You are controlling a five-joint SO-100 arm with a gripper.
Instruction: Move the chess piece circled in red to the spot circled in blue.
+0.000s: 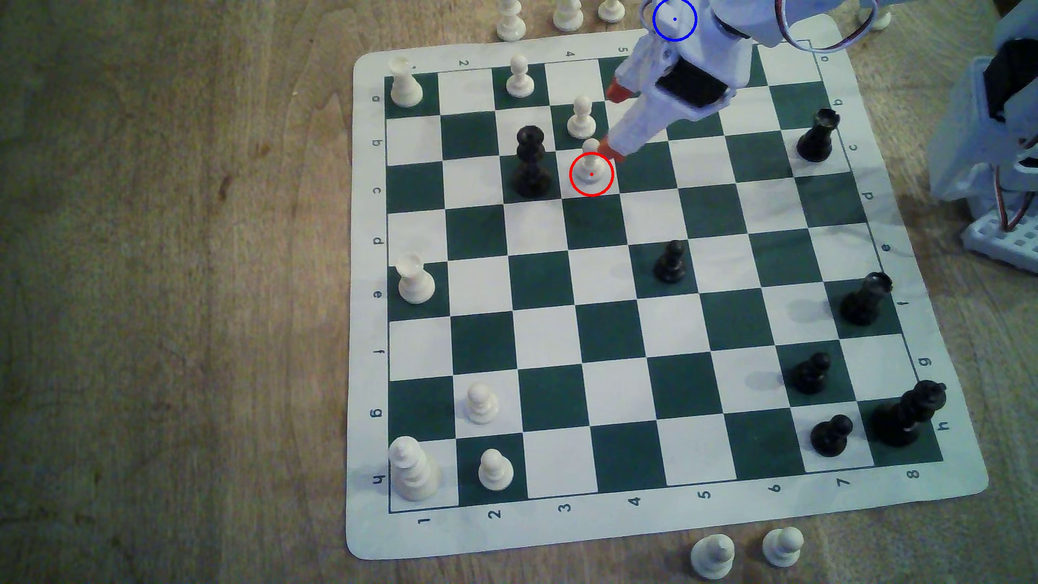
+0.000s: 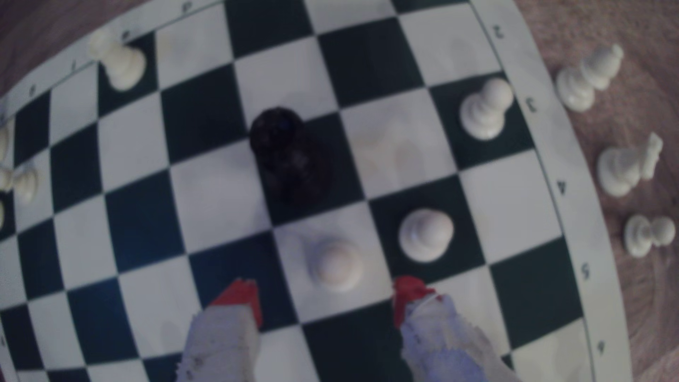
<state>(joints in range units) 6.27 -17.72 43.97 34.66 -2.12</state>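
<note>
While the brown wood-grain tabletop (image 1: 168, 281) takes up most of the scene, a roll-up chessboard mat (image 1: 646, 528) with green and white squares lies on it, with white and black pieces scattered across it. A few spare white pieces stand off the mat on the wood by its far and near edges.

The pawn circled in red (image 1: 591, 166) sits upright on a white square, and the gripper (image 1: 612, 121) is right above it with its red-tipped fingers (image 2: 239, 294) spread wide, so nothing's pinched. In the wrist view the pawn (image 2: 336, 264) sits just ahead of the gap between the two tips, not touching either one.

It's kinda crowded there: another white pawn (image 1: 581, 117) on the next square toward the far edge, and a tall black piece (image 1: 531, 163) one square over on the exterior view's left. The blue circled spot (image 1: 674, 19) lies past the mat's far edge, but the arm covers it.
</note>
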